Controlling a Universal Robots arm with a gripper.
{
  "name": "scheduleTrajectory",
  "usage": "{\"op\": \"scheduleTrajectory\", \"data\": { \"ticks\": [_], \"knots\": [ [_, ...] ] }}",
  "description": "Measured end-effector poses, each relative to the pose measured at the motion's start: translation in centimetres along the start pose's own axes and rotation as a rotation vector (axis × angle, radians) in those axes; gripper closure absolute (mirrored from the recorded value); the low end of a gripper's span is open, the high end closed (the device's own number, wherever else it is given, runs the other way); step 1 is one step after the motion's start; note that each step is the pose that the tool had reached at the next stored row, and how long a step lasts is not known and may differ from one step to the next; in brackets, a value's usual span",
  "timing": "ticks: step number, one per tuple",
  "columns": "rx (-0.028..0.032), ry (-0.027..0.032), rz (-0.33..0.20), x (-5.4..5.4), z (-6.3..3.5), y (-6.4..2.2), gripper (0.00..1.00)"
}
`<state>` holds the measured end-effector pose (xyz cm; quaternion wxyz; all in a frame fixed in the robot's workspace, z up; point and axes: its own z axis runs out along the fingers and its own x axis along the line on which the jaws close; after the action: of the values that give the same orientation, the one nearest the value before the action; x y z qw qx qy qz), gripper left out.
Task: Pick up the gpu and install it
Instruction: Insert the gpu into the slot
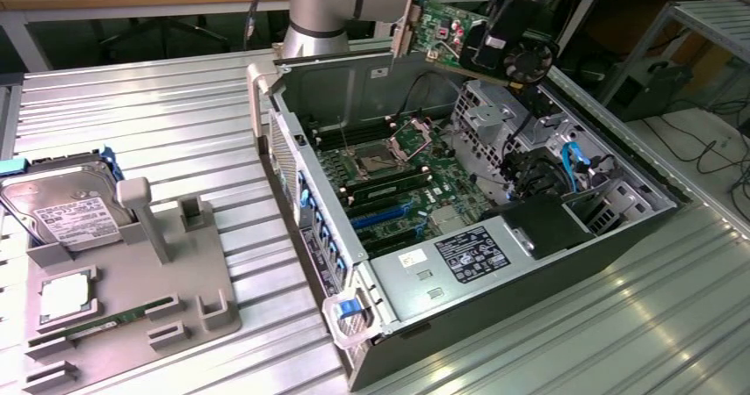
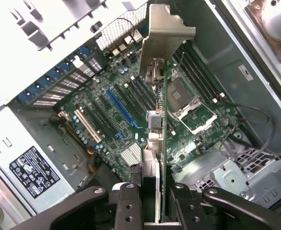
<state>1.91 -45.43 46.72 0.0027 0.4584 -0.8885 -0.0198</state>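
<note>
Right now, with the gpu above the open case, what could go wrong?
The gripper clamps the gpu by one edge; a slip could drop it onto the CPU socket. Seen from the wrist, the card looks angled to the blue slot and may miss. Its bracket could snag the case wall.

- The arm (image 1: 322, 13) shows as a grey upright column with a light-blue ring at the top edge of the exterior view, where its upper links run out of the picture.
- The gripper (image 1: 501, 35) hangs to the exterior view's right of that column. It is black, points downward and tilts a little.
- In the wrist view the gripper (image 2: 155, 194) has two black fingers (image 2: 127, 203) standing side by side, with angled linkage bars spreading outward on both sides.
- The jaws stand partly closed, clamped on one edge of the graphics card (image 2: 158, 120), which sits edge-on between them and is held up in the air.
</note>
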Motion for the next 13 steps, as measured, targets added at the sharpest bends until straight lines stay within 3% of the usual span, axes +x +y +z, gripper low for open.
{"op": "scheduleTrajectory", "data": {
  "ticks": [13],
  "knots": [
    [-0.0022,0.0063,-0.167,0.04,0.0,0.0,0.73]
  ]
}}
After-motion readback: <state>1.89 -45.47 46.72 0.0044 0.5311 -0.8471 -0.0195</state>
